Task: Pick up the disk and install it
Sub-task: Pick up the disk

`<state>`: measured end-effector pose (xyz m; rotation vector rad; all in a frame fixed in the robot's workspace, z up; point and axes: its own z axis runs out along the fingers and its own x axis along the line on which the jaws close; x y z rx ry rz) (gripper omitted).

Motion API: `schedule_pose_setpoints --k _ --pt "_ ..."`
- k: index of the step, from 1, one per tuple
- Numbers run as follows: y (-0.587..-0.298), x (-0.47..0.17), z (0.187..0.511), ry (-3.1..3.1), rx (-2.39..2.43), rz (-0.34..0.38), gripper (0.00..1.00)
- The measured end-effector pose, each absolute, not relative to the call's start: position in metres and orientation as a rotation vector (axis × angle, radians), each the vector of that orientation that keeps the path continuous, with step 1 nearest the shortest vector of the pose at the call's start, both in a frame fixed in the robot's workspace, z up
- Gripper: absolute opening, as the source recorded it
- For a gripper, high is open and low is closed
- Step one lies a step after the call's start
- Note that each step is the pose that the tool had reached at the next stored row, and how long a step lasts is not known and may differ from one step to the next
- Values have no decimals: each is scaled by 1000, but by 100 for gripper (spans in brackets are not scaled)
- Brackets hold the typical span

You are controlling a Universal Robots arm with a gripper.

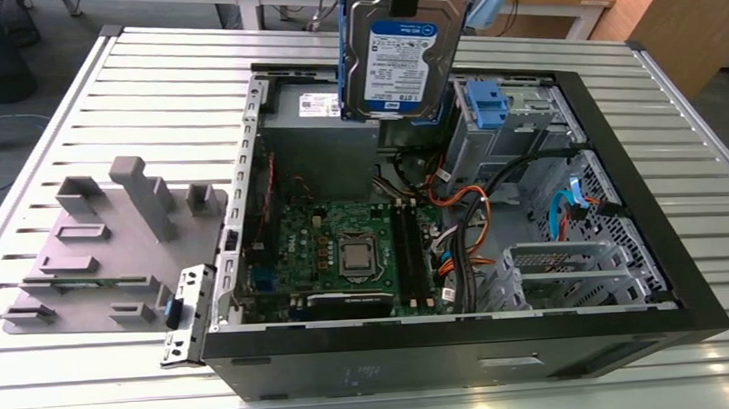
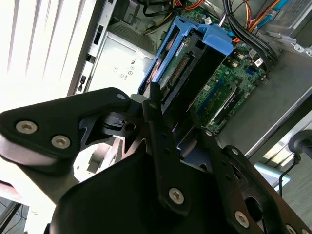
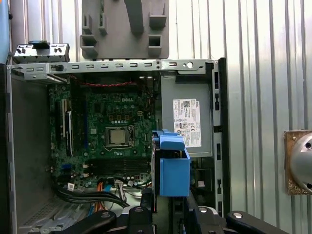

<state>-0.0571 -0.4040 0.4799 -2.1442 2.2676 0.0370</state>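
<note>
The gripper (image 2: 173, 127), closed tight on the disk (image 1: 398, 53), holds it above the open computer case (image 1: 467, 351) on a slatted metal bench (image 1: 153, 75), grey floor (image 1: 10, 171) past the bench's edge.

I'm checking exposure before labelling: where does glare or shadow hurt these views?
Second wrist view: the slatted table is blown out to white beside the dark gripper. First wrist view: bright streaks run along the table slats, and the inside of the open computer case is dimmer. Exterior view: even light, mild sheen on the table, the disk evenly lit.
</note>
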Motion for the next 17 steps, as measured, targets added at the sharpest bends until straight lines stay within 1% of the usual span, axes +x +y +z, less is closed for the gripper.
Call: schedule_pose_setpoints --k 17 --pt "-414 -57 480 2268 -2145 36 35"
